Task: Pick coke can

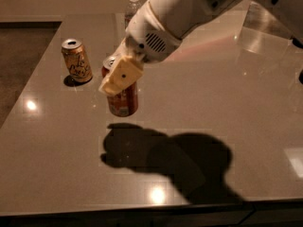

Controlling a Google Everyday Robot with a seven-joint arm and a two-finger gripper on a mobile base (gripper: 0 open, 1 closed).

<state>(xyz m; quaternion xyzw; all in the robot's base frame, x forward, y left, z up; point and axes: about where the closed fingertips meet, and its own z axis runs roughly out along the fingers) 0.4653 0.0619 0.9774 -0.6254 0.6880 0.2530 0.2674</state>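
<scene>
The coke can [123, 100] hangs upright, clear of the table [236, 126], its shadow sitting apart below it. The gripper [118, 76] is clamped on its upper half. My worry is the hold: it sits high, only one cream finger shows across the front, and smooth aluminium could slip or tilt out if the arm jerks. A drop could send it rolling. The lettered yellow-orange can [76, 60] stands near on the left, so a swing that way could knock it. The water bottle [133, 8] is behind the arm, well apart. Nothing blocks going straight up.
</scene>
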